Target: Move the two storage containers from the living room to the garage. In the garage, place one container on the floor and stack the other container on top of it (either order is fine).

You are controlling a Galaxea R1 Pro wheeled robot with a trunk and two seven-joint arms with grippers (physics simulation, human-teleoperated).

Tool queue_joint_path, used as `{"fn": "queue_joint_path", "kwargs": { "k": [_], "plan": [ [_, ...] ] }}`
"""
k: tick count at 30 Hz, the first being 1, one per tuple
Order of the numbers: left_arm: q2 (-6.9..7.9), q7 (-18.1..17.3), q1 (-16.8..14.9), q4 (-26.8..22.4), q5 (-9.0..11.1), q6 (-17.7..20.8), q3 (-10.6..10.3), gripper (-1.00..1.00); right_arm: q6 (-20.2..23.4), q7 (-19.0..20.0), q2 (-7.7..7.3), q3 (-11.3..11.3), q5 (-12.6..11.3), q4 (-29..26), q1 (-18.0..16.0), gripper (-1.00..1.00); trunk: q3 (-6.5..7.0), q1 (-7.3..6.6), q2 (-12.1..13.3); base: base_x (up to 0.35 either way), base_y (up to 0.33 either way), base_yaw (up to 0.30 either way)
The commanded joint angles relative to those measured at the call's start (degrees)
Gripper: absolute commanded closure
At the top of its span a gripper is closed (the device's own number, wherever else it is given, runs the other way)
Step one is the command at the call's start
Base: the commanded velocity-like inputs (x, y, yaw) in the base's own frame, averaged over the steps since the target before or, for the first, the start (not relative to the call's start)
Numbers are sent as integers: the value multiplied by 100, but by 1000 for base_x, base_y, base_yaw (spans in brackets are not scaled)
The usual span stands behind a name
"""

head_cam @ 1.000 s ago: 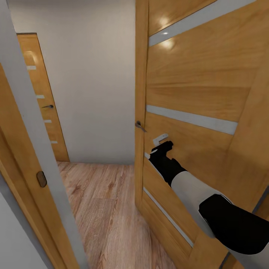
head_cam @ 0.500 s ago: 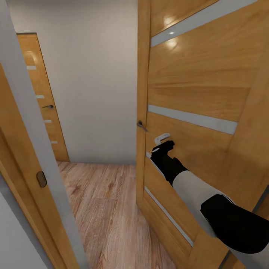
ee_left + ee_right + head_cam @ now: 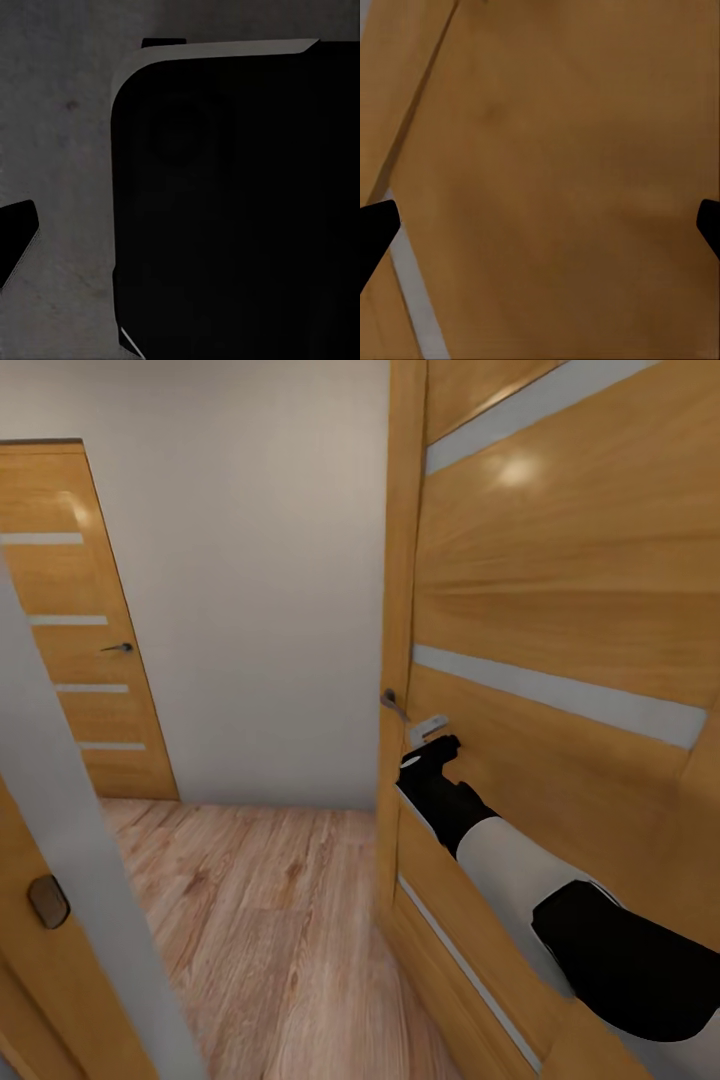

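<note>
A: Start at the left of the head view. What is there?

B: A grey door frame edge [image 3: 60, 800] runs down the near left, with a wooden panel and a small dark latch plate [image 3: 47, 901] below it. Behind it stands a closed wooden door [image 3: 75, 620] with pale horizontal strips and a small lever handle [image 3: 118, 648].

A: And the middle?

B: A plain pale wall [image 3: 260, 580], and below it a light wood plank floor [image 3: 250, 920].

A: The right side?

B: An open wooden door [image 3: 560, 610] with pale strips, its lever handle [image 3: 393, 705] at the far edge. The right gripper [image 3: 432, 745] reaches up against the door face, just beside that handle.

A: Is that gripper closed?

B: In the right wrist view the two dark fingertips [image 3: 376, 229] sit far apart at the picture's sides, with only the door face between them, so the jaws stand apart, holding nothing.

A: The left gripper?

B: The left wrist view is dim: a large black rounded body [image 3: 232, 210] over a mottled grey surface [image 3: 52, 150], perhaps the robot's own base. One dark fingertip [image 3: 15, 232] shows; I cannot tell how the jaws stand.

A: The containers?

B: Not in any of these pictures.
</note>
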Motion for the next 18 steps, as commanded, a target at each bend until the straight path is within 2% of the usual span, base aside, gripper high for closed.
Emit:
{"fn": "queue_joint_path", "kwargs": {
  "k": [1,6,18],
  "plan": [
    [0,-5,-1,0,-4,-15,15,-100,68,-24,0,22,82,-1,-7,-100,-6,3,-2,319,0,0],
    [4,-5,-1,0,-2,-23,15,-100,73,-38,0,23,83,1,-7,-100,-6,3,-2,248,0,0],
    [6,-5,-1,0,2,-24,15,-100,92,-95,0,32,28,71,-7,-100,-6,3,-2,20,0,0]
  ]
}}
